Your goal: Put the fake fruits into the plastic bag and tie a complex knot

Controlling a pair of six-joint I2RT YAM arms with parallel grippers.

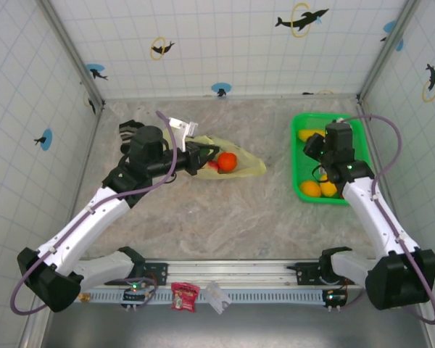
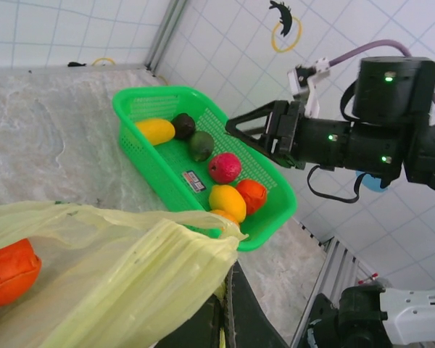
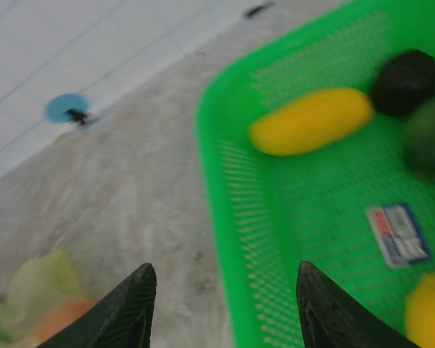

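Closest in, the right pincer (image 3: 225, 267): its two dark fingertips (image 3: 130, 308) stand well apart w/ nothing btw them, so it's open & empty. It hangs above the green tub (image 1: 296, 156) on the right side of the tabletop (image 1: 203, 225). Tub holds most of the fruits (image 1: 311, 189): a long yellow one (image 2: 156, 130), a dark brown (image 2: 183, 125) & a green (image 2: 200, 145) at one end, then a pink-red (image 2: 224, 167), a yellow (image 2: 227, 201) & an orange-red (image 2: 251, 194) toward the other. A small label (image 2: 194, 180) lies on its floor.

The left pincer (image 1: 203, 156) is closed, nipping the rim of the pale-yellow bag (image 1: 248, 167), which bunches into pleats there. Bag is held up by its rim approx mid-tabletop, left of the tub & well apart from it. Inside, seen thru the open mouth, sits an orange fruit (image 1: 228, 161) w/ a red bit (image 1: 212, 165) touching it.
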